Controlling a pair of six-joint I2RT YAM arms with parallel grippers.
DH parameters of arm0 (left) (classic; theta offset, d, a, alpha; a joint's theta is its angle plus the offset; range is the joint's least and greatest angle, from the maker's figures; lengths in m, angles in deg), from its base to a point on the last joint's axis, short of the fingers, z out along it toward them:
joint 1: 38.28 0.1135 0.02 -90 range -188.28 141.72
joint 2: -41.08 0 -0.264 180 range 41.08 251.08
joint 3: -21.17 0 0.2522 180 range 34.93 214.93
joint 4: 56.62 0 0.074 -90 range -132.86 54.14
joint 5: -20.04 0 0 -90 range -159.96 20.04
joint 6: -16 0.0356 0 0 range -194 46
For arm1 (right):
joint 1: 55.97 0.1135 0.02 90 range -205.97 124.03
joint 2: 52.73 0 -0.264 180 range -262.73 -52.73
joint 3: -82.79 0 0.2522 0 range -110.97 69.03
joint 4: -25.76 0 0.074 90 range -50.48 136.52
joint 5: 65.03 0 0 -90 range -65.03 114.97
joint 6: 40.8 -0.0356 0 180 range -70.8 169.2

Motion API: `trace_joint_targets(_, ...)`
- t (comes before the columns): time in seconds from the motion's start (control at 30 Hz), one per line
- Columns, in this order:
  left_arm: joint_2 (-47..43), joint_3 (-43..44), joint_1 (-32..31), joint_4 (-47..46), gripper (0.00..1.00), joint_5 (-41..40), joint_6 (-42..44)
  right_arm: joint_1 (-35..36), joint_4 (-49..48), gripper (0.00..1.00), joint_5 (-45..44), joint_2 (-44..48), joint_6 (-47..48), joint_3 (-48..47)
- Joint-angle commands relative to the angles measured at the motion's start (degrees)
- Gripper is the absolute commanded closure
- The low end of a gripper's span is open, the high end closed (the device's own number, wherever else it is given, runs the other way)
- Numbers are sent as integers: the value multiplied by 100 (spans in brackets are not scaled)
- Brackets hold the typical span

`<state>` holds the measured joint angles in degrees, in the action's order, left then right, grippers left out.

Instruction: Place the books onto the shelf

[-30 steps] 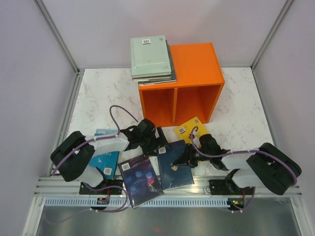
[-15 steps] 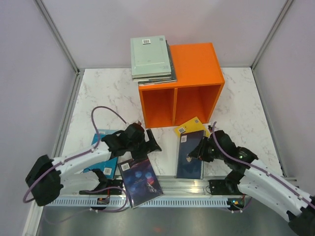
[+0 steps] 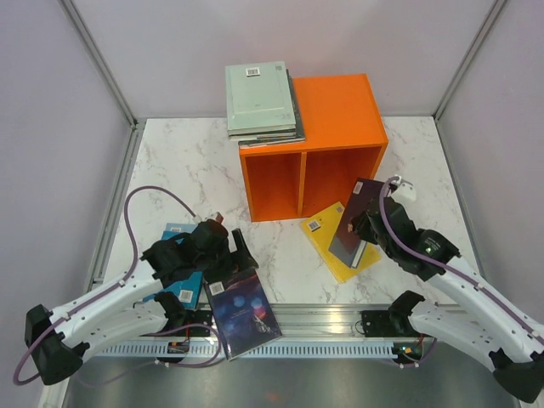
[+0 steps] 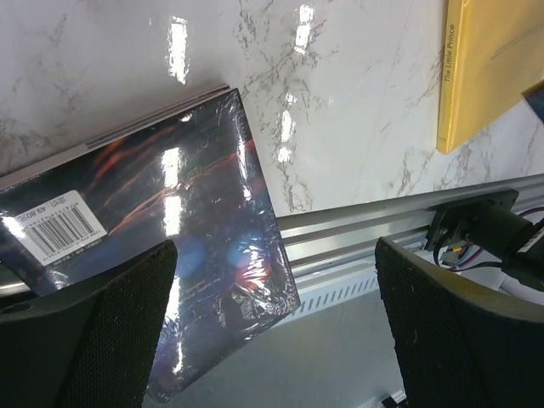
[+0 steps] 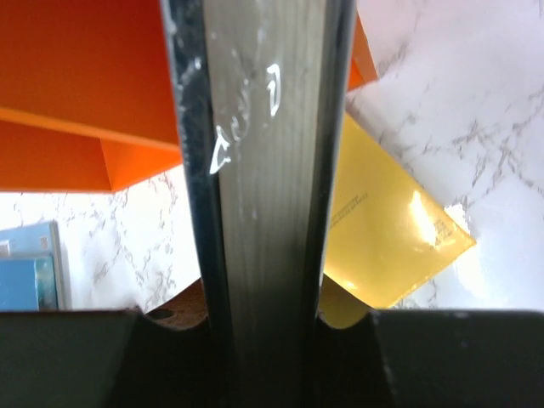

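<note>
Lifted off the table (image 3: 195,170) since a second ago: dark book (image 3: 353,217), clamped in the right gripper (image 5: 270,340), tilted just before the right cubby (image 3: 336,178) of the shelf (image 3: 340,106). Left gripper (image 4: 272,323) is held wide above the space-blue book (image 3: 244,314). Grey-green stack (image 3: 259,98) is already set on top; yellow book (image 3: 325,231) and teal books (image 3: 182,280) are left lying.

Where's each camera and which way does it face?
Top external: above and behind, looking down on the bright orange two-cubby shelf; left arm, right arm show.
Left wrist: down between open left fingers at a dark glossy book.
Right wrist: toward the shelf, along a dark-covered book clamped in right fingers.
All show the yellow paperback.
</note>
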<state>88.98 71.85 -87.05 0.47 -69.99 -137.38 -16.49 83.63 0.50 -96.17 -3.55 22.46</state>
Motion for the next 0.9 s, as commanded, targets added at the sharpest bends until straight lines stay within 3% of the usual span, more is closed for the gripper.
trace_joint_targets(0.0,-158,368,-27,439,0,-252,299,-20,-1063,100,-673,-366,344,-686)
trace_joint_targets(0.2,-439,438,-27,720,0,-129,282,-37,-1853,100,-1332,-595,459,-679)
trace_joint_targets(0.4,-931,377,-27,1036,0,-58,124,-90,-3373,100,-1912,-815,564,5)
trace_joint_targets(0.63,-1116,482,-18,1204,0,-190,247,-108,-5813,100,-2755,-1201,678,1008)
trace_joint_targets(0.87,-1687,201,-27,1300,0,-419,326,-266,-8066,100,-3485,-2484,951,1536)
